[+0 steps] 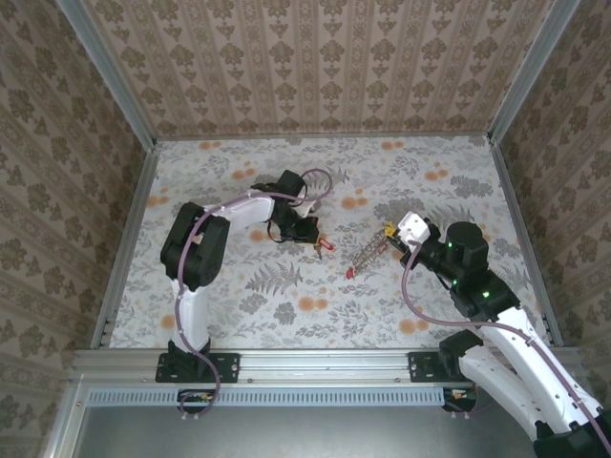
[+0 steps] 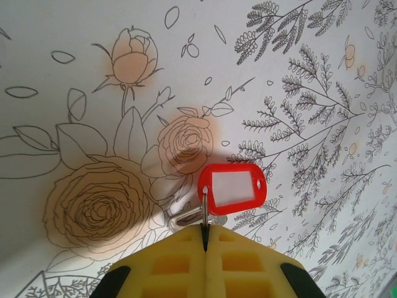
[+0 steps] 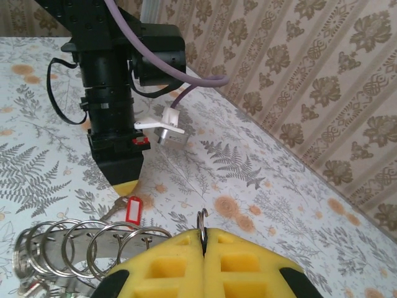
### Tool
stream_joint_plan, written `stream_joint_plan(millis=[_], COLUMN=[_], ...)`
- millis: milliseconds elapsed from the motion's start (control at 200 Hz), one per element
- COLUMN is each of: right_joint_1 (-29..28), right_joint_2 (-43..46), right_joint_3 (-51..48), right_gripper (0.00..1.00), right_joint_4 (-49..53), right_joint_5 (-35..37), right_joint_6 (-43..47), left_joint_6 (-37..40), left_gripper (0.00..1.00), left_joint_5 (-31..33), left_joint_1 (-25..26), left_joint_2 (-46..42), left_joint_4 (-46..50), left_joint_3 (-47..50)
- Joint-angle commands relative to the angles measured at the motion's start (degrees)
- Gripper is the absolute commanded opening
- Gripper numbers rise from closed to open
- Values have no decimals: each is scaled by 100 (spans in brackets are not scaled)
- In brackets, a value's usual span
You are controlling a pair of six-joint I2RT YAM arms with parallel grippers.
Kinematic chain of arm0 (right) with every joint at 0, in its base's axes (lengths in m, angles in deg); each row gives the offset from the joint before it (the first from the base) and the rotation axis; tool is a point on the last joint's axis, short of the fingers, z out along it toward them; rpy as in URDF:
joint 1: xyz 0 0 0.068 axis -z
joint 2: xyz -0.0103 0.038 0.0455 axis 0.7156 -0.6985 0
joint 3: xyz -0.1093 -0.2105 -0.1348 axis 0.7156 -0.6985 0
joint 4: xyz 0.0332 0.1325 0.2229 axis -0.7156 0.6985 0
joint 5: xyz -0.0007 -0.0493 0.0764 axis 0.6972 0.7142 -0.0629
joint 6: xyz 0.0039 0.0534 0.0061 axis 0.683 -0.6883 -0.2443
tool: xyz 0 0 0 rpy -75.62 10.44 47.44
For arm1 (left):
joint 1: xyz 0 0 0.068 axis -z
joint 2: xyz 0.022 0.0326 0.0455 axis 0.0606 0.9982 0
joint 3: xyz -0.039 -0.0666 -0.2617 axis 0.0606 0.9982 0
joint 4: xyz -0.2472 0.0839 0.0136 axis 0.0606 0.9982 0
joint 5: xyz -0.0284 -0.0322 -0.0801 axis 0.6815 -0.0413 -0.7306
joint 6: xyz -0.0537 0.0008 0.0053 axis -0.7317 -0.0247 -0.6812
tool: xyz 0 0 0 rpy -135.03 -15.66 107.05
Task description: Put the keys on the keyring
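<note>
My left gripper (image 2: 204, 228) is shut on the small wire ring of a key with a red plastic tag (image 2: 231, 188); its metal blade (image 2: 186, 217) rests on the cloth. In the top view this key (image 1: 325, 246) hangs at the left gripper (image 1: 310, 237) near the table's middle. The grey keyring (image 1: 372, 250) lies slanted to its right, a red-tagged key (image 1: 349, 273) at its lower end. My right gripper (image 3: 203, 234) is shut on a hooked wire end of the keyring (image 3: 93, 245), whose loops trail left. The left gripper (image 3: 124, 185) and its key (image 3: 133, 209) face it.
The floral tablecloth (image 1: 286, 305) is walled by patterned panels (image 1: 315, 67) at the back and sides. A purple cable (image 3: 186, 81) loops over the left arm. The two grippers stand close together, a short gap between them.
</note>
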Motion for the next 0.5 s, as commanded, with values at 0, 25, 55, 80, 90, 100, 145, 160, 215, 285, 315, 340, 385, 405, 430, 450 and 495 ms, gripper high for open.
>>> stream_joint_plan(millis=[0, 25, 55, 80, 90, 100, 145, 160, 215, 285, 315, 340, 385, 405, 430, 450, 495], right_joint_1=[22, 18, 23, 23, 21, 23, 21, 16, 14, -2, -18, -44, -96, -114, -134, -160, -212], right_joint_2=[21, 21, 11, 1, -5, -9, -59, -77, -162, -278, -342, -385, -487, -543, -621, -675, -837], right_joint_3=[153, 154, 151, 154, 151, 150, 174, 181, 251, 380, 431, 478, 540, 564, 586, 602, 643], right_gripper=[0, 0, 0, 0, 0, 0, 0, 0, 0, 0, 0, 0, 0, 0, 0, 0, 0], right_joint_4=[-188, -201, -190, -188, -183, -176, -134, -114, -72, 14, 41, 80, 142, 161, 180, 189, 190], right_joint_5=[-236, -247, -275, -315, -337, -358, -524, -608, -1011, -1718, -1929, -2052, -2183, -2249, -2344, -2439, -2635], right_joint_6=[41, 45, 46, 45, 52, 54, 71, 80, 57, 69, 65, 71, 76, 80, 96, 98, 90], left_joint_6=[466, 557, 649, 733, 774, 811, 1262, 1437, 1986, 2690, 2993, 3259, 3690, 3889, 4099, 4222, 4424], left_gripper=[0, 0, 0, 0, 0, 0, 0, 0, 0, 0, 0, 0, 0, 0, 0, 0, 0], left_joint_5=[-227, -216, -194, -192, -211, -243, -596, -724, -939, -1114, -1173, -1209, -1291, -1350, -1401, -1425, -1429], left_joint_1=[5, 12, 10, -1, -5, -11, -27, -15, 39, 77, 91, 100, 129, 139, 156, 172, 200], left_joint_2=[-218, -297, -422, -550, -605, -651, -998, -1128, -1656, -2182, -2397, -2563, -2839, -2989, -3152, -3268, -3501], left_joint_4=[260, 262, 236, 187, 162, 129, -91, -189, -405, -282, -190, -131, -89, -94, -125, -179, -330], left_joint_3=[-101, -61, 14, 95, 138, 182, 441, 533, 829, 901, 894, 884, 918, 943, 978, 1007, 1087])
